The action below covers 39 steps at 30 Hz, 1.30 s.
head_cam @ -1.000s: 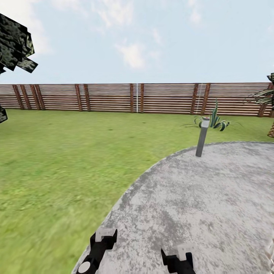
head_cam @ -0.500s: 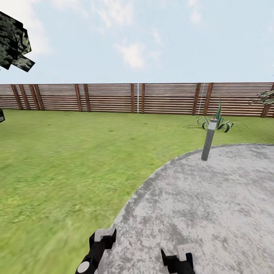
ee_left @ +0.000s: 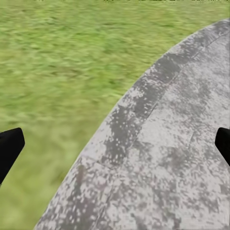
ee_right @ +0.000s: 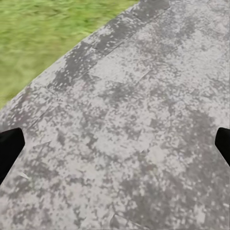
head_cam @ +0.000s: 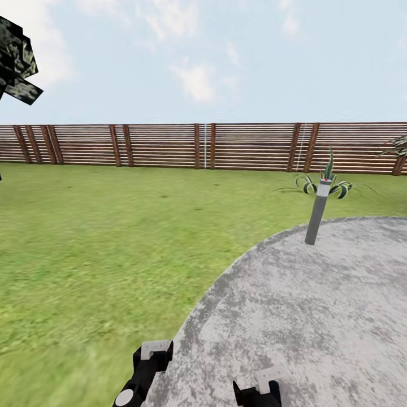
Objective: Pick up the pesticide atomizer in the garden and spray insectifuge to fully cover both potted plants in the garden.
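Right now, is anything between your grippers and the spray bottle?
I can't judge that: the frames show lawn, paved patio, a grey lamp post and fence. Both grippers, left and right, hang open over the patio edge.

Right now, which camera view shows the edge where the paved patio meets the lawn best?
The head view: the patio rim curves from the robot's base toward the bollard lamp, with lawn beyond. The left wrist view catches a short stretch of the rim close up. The right wrist view is mostly paving, with grass in one corner.

Blk grippers (head_cam: pixel 146 370); blk tips
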Tool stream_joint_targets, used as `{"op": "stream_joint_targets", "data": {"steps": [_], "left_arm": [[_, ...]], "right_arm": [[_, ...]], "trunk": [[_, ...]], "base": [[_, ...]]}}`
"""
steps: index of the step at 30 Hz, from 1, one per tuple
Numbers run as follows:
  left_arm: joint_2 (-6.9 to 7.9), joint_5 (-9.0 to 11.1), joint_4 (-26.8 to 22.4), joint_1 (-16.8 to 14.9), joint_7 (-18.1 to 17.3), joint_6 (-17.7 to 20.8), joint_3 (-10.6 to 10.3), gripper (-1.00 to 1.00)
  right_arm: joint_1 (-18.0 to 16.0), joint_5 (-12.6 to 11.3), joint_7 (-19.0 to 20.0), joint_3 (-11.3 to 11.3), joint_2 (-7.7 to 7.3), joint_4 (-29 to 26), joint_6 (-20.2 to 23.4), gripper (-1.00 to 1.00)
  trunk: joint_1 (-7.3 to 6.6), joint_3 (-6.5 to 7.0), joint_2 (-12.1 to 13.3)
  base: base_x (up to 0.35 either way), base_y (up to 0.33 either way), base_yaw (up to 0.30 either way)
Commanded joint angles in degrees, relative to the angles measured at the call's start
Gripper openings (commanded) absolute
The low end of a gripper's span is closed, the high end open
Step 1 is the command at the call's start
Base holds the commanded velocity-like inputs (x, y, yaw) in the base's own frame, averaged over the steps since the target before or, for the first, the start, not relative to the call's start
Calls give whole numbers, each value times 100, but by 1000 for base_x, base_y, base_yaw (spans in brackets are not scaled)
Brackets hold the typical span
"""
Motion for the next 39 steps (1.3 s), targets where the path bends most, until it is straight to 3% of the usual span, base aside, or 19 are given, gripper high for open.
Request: {"op": "stream_joint_targets", "data": {"steps": [1, 12, 39], "left_arm": [[1, 20, 12, 0, -3, -19, -5, 100], [29, 12, -482, -3, -4, -13, 16, 100], [37, 19, -519, 2, -3, -12, 31, 100]], "right_arm": [[2, -11, -3, 141, 1, -15, 34, 100], [2, -53, -4, 216, -7, -26, 169, 100], [2, -63, -4, 205, -8, -22, 191, 100]], "trunk": [[3, -5, -2], [3, 24, -2], [3, 123, -2]], "base": [[337, 0, 0], [337, 40, -169], [311, 202, -249]]}}
